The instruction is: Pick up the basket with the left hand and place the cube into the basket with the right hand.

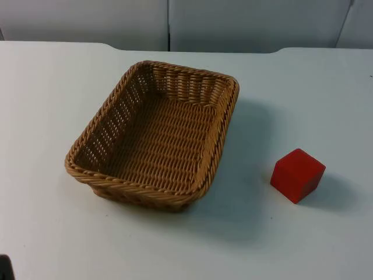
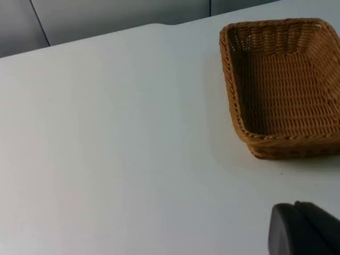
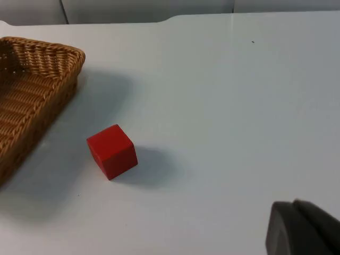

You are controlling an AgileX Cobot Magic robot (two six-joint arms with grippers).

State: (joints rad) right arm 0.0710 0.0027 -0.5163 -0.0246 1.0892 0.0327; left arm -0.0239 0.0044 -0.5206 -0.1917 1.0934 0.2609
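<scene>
Nothing of the task is done yet, as we judge it: the rectangular woven wicker basket (image 1: 157,137) sits empty on the white table (image 1: 52,93), and the small red cube (image 1: 297,175) rests on the table at about 4 o'clock from the basket — well apart from it. Lifting the basket and dropping in the cube both remain.

In the left wrist view we see the left gripper (image 2: 304,229) as one black fingertip, with the basket (image 2: 281,85) off towards 1 o'clock; we cannot tell how its fingers stand.

In the right wrist view the right gripper (image 3: 303,228) hangs apart from the cube (image 3: 111,151), which lies towards 10 o'clock — here too we cannot tell the fingers' state. This view brings the cube and the basket's near wall (image 3: 32,90) together; the left wrist view gives the basket without the cube.
</scene>
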